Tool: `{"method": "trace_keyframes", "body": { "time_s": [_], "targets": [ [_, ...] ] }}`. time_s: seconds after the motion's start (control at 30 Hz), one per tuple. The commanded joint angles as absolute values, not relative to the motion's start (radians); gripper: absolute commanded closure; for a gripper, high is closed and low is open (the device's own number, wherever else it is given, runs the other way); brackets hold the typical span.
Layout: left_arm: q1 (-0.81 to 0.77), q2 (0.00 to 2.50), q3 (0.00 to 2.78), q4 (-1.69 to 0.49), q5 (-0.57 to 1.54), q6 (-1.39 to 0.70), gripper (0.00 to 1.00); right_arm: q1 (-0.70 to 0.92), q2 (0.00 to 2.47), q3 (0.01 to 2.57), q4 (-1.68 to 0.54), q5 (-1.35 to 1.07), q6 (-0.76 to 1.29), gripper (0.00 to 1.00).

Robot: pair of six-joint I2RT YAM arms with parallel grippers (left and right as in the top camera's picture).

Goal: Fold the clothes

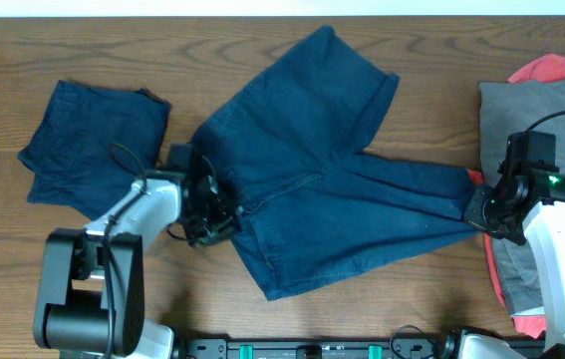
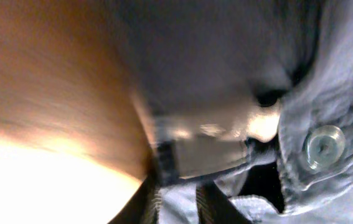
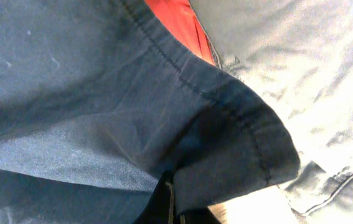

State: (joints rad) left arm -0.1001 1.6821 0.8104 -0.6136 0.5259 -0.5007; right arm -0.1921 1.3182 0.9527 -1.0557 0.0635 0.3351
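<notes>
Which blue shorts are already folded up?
The small navy pair on the far left, lying as a neat squarish bundle. The big pair in the middle is not folded: it is spread out with both legs sticking out.

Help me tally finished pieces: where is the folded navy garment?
Overhead view: the folded navy garment lies at the table's left side, beside the spread navy shorts.

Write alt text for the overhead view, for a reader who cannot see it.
Navy shorts lie spread across a wooden table, the left gripper at their waistband and the right gripper at a leg hem. A folded navy garment sits far left; a grey garment over a red garment lies far right.
</notes>
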Motion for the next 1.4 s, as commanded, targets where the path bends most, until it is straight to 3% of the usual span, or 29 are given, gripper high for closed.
{"method": "trace_keyframes", "body": {
  "time_s": [0.0, 0.27, 0.7, 0.73, 0.8, 0.97, 1.13, 1.37],
  "targets": [
    [-0.031, 1.702, 0.891, -0.661, 0.373, -0.423, 0.73, -0.200, 1.315, 0.950, -1.067, 0.092, 0.374, 0.99],
    [-0.006, 1.702, 0.953, -0.699, 0.374, -0.423, 0.59, -0.175, 1.315, 0.949, -1.074, 0.017, 0.374, 0.99],
    [-0.086, 1.755, 0.945, -0.570, 0.376, -0.431, 0.59, -0.095, 1.315, 0.944, -1.050, 0.030, 0.430, 0.99],
    [-0.086, 1.766, 0.945, -0.558, 0.372, -0.431, 0.63, -0.095, 1.315, 0.944, -1.048, 0.030, 0.430, 0.99],
    [-0.086, 1.799, 0.945, -0.518, 0.373, -0.432, 0.87, -0.094, 1.315, 0.944, -1.044, 0.029, 0.430, 0.99],
    [-0.082, 1.893, 0.946, -0.373, 0.372, -0.435, 0.94, -0.067, 1.315, 0.944, -1.027, 0.021, 0.434, 0.99],
    [-0.056, 1.907, 0.966, -0.218, 0.372, -0.435, 0.94, -0.007, 1.315, 0.944, -0.955, -0.008, 0.434, 0.99],
    [-0.025, 1.907, 1.135, -0.191, 0.373, -0.434, 0.94, 0.054, 1.331, 0.944, -0.896, -0.001, 0.500, 0.99]
  ]
}}
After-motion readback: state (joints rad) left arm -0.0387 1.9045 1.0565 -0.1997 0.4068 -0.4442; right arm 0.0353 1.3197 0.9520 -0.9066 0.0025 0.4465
